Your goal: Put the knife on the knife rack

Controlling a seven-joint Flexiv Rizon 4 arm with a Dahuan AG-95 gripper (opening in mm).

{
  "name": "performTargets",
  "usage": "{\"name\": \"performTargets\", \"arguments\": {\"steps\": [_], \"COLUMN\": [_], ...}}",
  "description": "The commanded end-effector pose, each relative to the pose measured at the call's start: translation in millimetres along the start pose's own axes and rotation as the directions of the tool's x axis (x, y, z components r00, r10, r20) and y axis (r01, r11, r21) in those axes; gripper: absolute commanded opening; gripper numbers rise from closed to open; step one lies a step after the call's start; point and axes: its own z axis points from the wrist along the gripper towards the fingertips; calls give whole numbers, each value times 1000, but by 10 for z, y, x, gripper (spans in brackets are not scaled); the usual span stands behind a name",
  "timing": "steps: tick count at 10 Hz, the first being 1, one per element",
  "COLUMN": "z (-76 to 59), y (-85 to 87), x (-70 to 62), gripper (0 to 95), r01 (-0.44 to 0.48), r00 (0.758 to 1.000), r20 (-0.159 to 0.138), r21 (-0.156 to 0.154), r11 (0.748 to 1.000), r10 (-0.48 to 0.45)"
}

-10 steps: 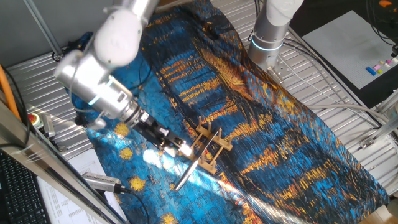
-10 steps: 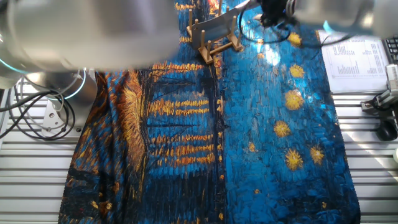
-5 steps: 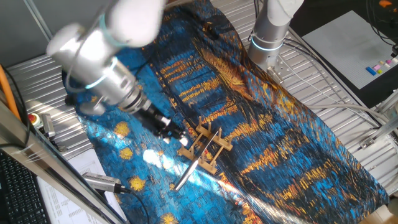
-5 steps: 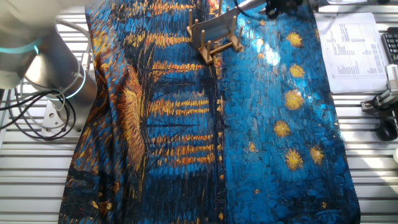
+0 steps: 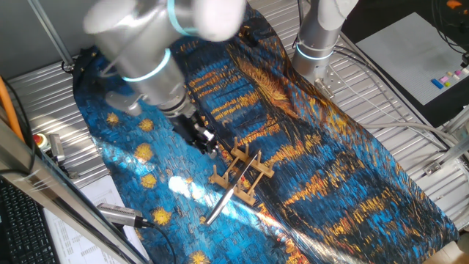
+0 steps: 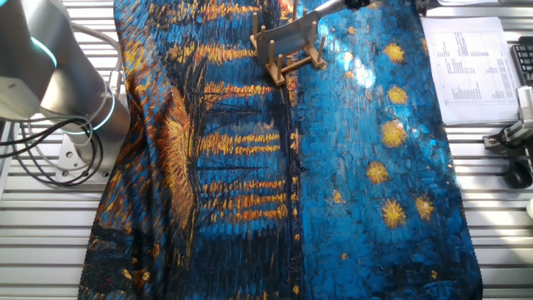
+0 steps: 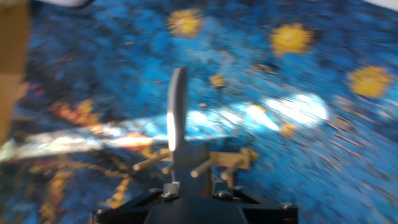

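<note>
Surface: metal slatted table point(image 5: 410, 103) covered by a blue and orange painted cloth point(image 5: 330, 169) with yellow stars.

Item 1, rack point(image 5: 242, 174): light wooden, two rails with upright pegs, standing on the cloth. In the other fixed view the rack point(image 6: 283, 52) sits near the top edge of the picture. In my hand view the rack point(image 7: 227, 163) shows pegs and a crossbar low in the picture, blurred.

Item 2, knife point(image 5: 233, 191): lies in the rack slots, blade on edge between the pegs, handle sticking out past the rack over the cloth. The other fixed view shows the broad grey blade of the knife point(image 6: 293, 32) standing in the rack, handle running toward the top edge. In my hand view the knife point(image 7: 177, 115) appears edge-on, pointing away from me, handle end far.

Item 3, my gripper point(image 5: 207, 139): dark, in the air, higher than the rack and off to its side, apart from it and from the knife, holding nothing. Whether my fingers are spread or closed I cannot tell; they are too small and dark in one fixed view, and cannot be made out in the hand view.

Item 4, printed paper point(image 6: 470, 58): lies on the table beside the cloth.
</note>
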Motion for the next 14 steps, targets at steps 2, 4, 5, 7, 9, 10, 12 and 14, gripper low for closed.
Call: {"name": "performTargets", "arguments": {"steps": [2,4,5,7,9,10,12,14], "z": [-34,-34,-26,-30,-29,-32,-40,-89], "y": [-17,-17,-66,-295,-578,-668,-829,-913], "x": [16,16,32,124,274,334,456,554], "gripper": [0,0,0,0,0,0,0,0], "r01": [-334,-422,-416,-382,-346,-338,-329,-309], "r00": [943,906,909,924,938,941,944,951], "r20": [74,107,101,94,92,87,85,69], "r21": [178,207,214,215,210,211,215,224], "r11": [926,882,884,899,915,917,920,924], "r10": [326,409,404,370,334,327,318,302]}}
